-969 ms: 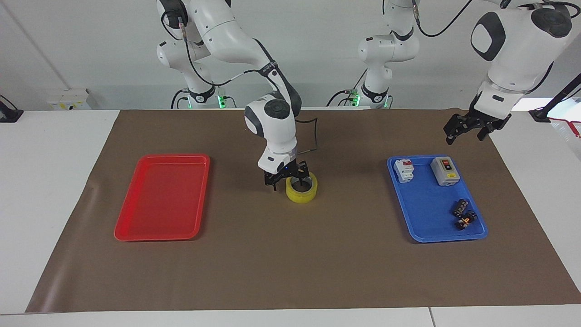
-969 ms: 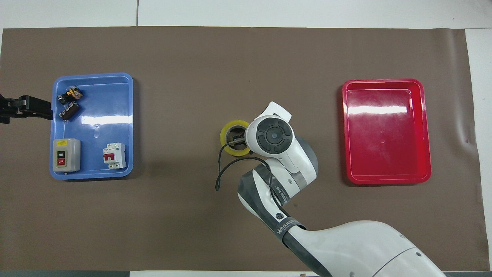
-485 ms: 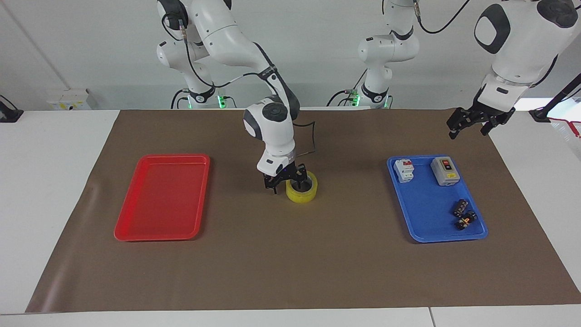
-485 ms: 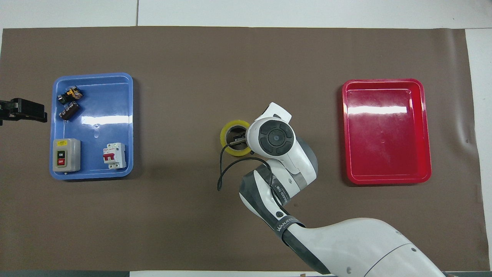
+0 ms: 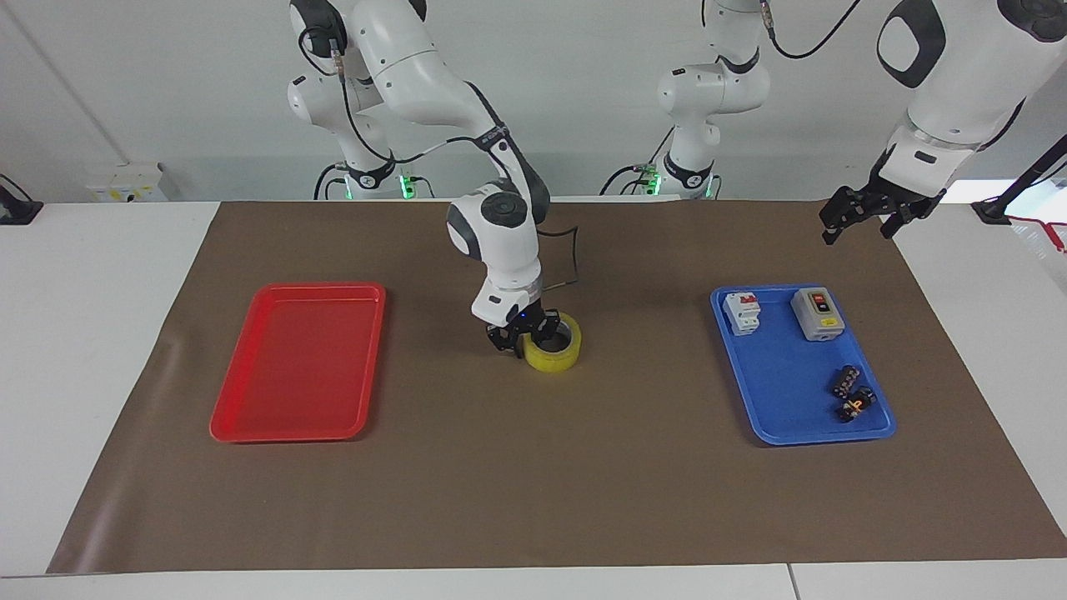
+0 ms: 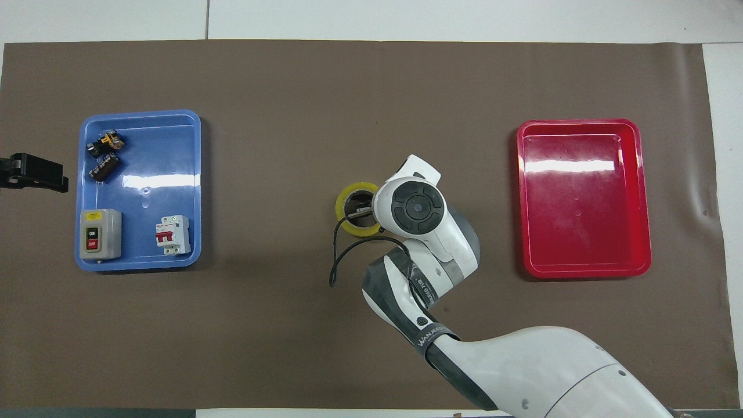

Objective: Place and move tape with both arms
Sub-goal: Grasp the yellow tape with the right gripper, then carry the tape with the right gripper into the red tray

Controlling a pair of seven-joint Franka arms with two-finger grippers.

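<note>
Tape (image 5: 553, 353) flat on brown mat (image 5: 533, 500) at mid-bench, between red tray (image 5: 298, 362) and blue tray (image 5: 800, 367). Right end effector (image 5: 523, 333) lowered onto tape, closing on ring wall at the side nearer the red tray. Left end effector (image 5: 867, 215) raised with fingers spread, holding nothing, over mat edge beside blue tray.

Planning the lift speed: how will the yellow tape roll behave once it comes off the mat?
The tape roll looks stiff, so it should keep its ring shape. The right gripper is closing on one wall only, so it may swing or tilt. Set down on edge, it would probably roll.
</note>
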